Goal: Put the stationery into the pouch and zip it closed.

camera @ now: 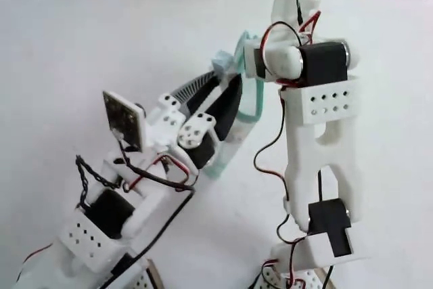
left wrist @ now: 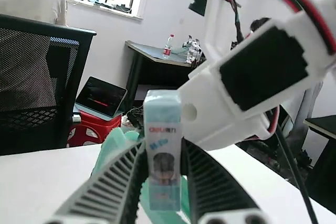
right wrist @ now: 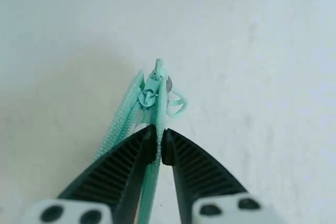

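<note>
— What do we have, biggest first?

— The white bench (camera: 81,45) spreads under everything. On it we see the left arm (camera: 122,201) coming in from the near left corner, and the right arm (camera: 318,140) standing along the right side and folded over towards the middle.

— And the pouch?

— The mint-green pouch (camera: 256,103) sits between the two arms, about mid-bench, turned up on edge. We cannot tell whether its lower edge touches the bench. From the right wrist we look along its upper edge (right wrist: 126,114), with one mesh side bulging outward.

— What are the hands doing?

— The right hand (right wrist: 158,140) is drawn narrow, its ribbed fingers pinching the pouch's upper edge between them. The left hand (left wrist: 163,150) is closed around a pale-blue stationery block (left wrist: 163,124), which stands upright between its fingers.

— Where is that block relative to the pouch?

— Just beside it. From above, the block (camera: 222,64) pokes out past the left hand's tips, close against the pouch's edge. In the left wrist view the green of the pouch (left wrist: 113,145) shows right behind it. We cannot tell whether it is inside the mouth.

— Anything smaller?

— The zip slider (right wrist: 148,94), near the far end of the pouch's edge, just beyond the right hand's tips and apart from them.
</note>
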